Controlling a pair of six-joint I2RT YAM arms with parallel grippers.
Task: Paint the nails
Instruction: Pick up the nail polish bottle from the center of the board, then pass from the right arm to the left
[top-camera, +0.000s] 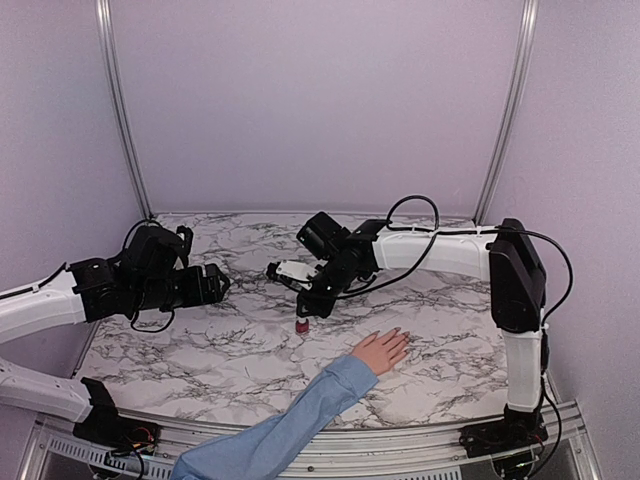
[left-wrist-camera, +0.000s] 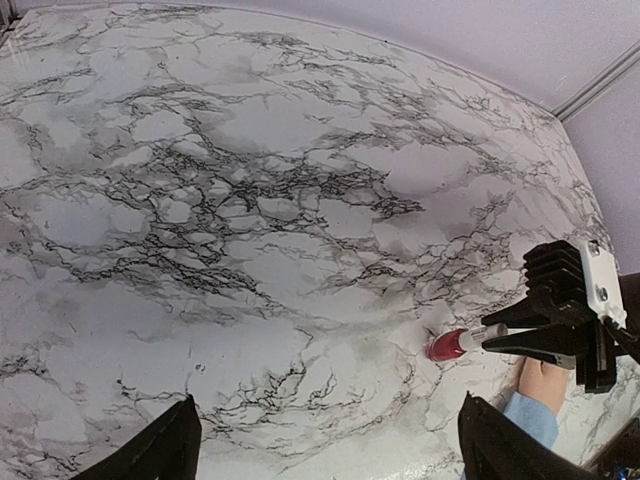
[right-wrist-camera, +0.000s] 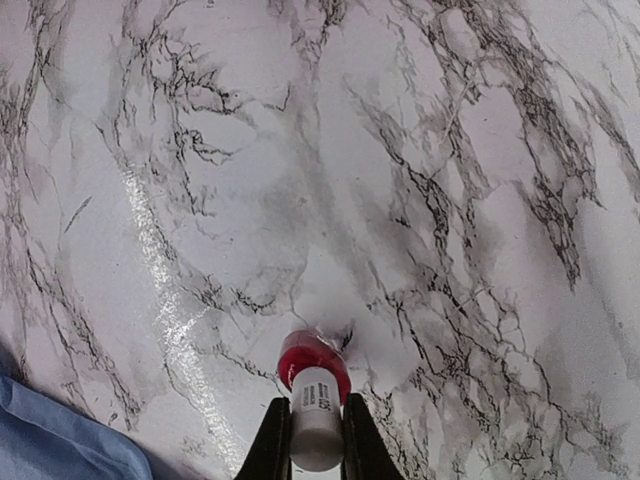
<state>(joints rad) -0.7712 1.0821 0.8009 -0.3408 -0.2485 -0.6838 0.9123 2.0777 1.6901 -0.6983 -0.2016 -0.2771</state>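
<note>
- Jaws of the right arm (top-camera: 440, 250) are pressed in from both sides on the white cap (right-wrist-camera: 316, 425) of a small red nail-polish bottle (right-wrist-camera: 313, 362), pinching it from above.
- The bottle stands upright on the marbled worktop (top-camera: 200, 340), close to its middle.
- Nothing else holds the bottle; its red glass base rests on the worktop.
- Jaws of the left arm (top-camera: 110, 285) are spread wide with nothing between them. They hover over the left part of the worktop, well apart from the bottle and facing it.
- A person's hand (top-camera: 381, 351) lies flat, palm down, near the near edge and right of the middle. Its light blue sleeve (top-camera: 290, 425) runs back over that edge.
- The nails (top-camera: 402, 336) are at the fingertips, which point toward the far right corner. They are too small here to tell whether any carries polish.
- The hand is near the bottle but does not touch it.
- The step in hand looks like picking up the bottle: the cap is gripped but the bottle is not yet lifted.
- The next move probably calls for lifting the whole bottle off the worktop by its cap.
- Only once the cap is off could a brush go across to the nails.
</note>
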